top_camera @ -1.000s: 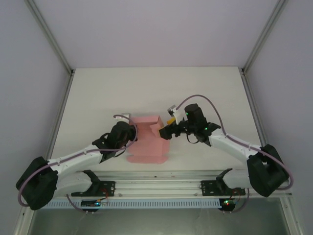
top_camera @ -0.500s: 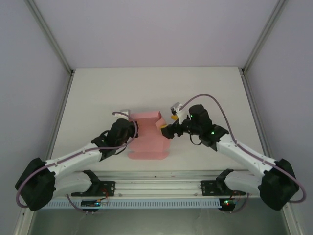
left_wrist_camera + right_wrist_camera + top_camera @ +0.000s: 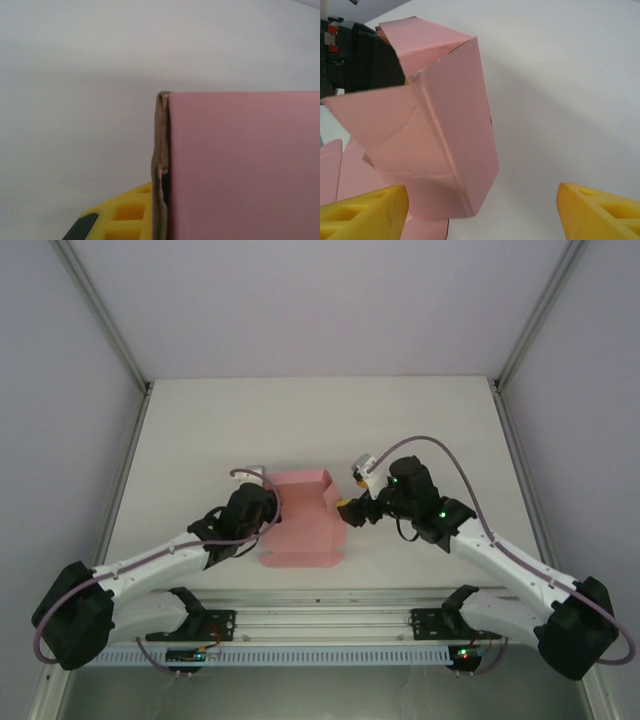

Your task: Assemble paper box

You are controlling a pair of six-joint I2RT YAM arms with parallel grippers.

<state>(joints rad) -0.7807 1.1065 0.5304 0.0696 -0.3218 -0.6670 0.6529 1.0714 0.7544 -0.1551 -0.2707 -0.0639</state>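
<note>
The pink paper box lies partly folded at the middle of the table, its far end raised into walls and its near flaps flat. My left gripper is shut on the box's left wall. In the left wrist view one yellow finger presses against the card's edge, and the other finger is hidden behind the pink panel. My right gripper stands open at the box's right side. In the right wrist view its yellow fingertips are wide apart, with the lower corner of a folded panel between them, not pinched.
The white table stretches behind and to both sides of the box. Metal frame posts rise at the back corners. The rail with the arm bases runs along the near edge.
The right arm has swung outward to the right and its gripper has drawn slightly back from the box's right side. The box's far flap is still raised. The left gripper has kept its hold.
</note>
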